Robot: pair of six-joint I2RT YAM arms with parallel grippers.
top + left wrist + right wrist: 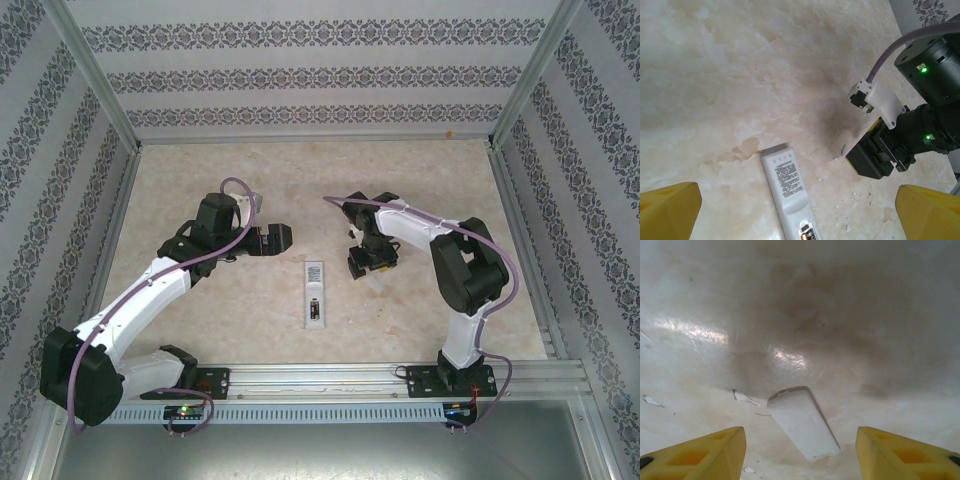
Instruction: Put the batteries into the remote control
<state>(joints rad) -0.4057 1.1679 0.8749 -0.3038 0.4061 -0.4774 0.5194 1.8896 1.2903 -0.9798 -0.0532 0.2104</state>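
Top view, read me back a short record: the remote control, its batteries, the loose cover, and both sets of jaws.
remote control: flat on the table, back up, between the arms
compartment: open, at the remote's near end
battery: dark with an orange band, in the compartment; count unclear
battery cover: white, loose on the table
left jaws: open, empty
right jaws: open, empty, above the cover

Open table (200,170) around remote control (314,292), white piece (802,422) (perhaps lid) under right pincer (366,265)
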